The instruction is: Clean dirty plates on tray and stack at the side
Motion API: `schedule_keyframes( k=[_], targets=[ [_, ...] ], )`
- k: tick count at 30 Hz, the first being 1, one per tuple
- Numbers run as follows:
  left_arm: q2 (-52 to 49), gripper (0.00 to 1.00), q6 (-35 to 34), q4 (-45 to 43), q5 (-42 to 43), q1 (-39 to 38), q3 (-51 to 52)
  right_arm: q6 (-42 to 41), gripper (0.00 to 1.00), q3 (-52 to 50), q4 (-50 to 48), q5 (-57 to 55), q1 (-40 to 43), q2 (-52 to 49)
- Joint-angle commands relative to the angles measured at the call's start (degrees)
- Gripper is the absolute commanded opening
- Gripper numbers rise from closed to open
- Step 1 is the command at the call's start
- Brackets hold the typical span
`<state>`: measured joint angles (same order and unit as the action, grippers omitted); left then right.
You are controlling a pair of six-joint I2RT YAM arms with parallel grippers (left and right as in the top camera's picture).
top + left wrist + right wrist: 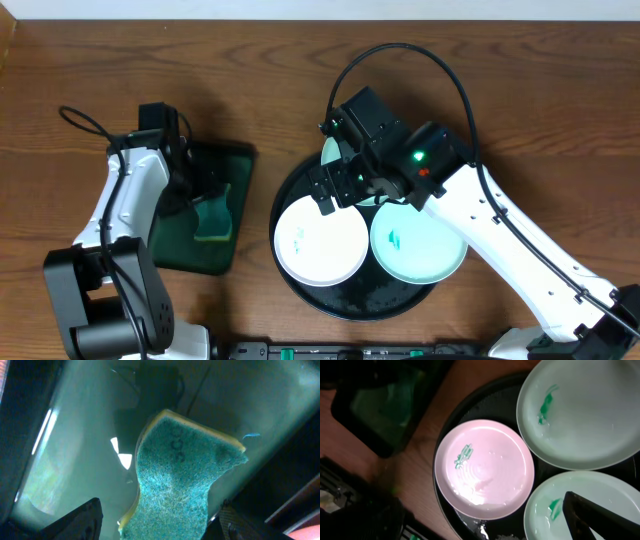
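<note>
Plates (320, 243): three, all on round black tray (370, 298) on counter (500, 90), each with a teal smear. Right pincer (342, 190) over tray's far side, partly covering one plate; can't tell if spread or closed. Left pincer (160, 517) spread, fingers either side of green sponge (180, 475) in dark green tray (175, 240).

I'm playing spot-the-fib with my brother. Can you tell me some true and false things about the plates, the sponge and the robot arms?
1. Three plates sit on the black tray. True.
2. The sponge lies on a plate. False: it lies in the green tray.
3. All plates are spotless. False: each has a teal smear.
4. The left gripper is open around the sponge. True.
</note>
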<state>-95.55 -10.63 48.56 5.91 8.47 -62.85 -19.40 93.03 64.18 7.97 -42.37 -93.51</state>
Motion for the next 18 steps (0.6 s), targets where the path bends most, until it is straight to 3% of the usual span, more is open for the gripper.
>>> schedule_keyframes(
  k=[1, 18],
  targets=[
    [-1.3, 0.75, 0.8, -1.0, 0.6, 0.1, 2.6, -0.7, 0.99, 0.3, -1.0, -0.7, -0.6, -0.2],
    [-8.5, 0.65, 2.9, -3.5, 3.8, -0.4, 3.8, 0.2, 0.99, 0.3, -3.8, -2.4, -0.5, -0.3]
  ],
)
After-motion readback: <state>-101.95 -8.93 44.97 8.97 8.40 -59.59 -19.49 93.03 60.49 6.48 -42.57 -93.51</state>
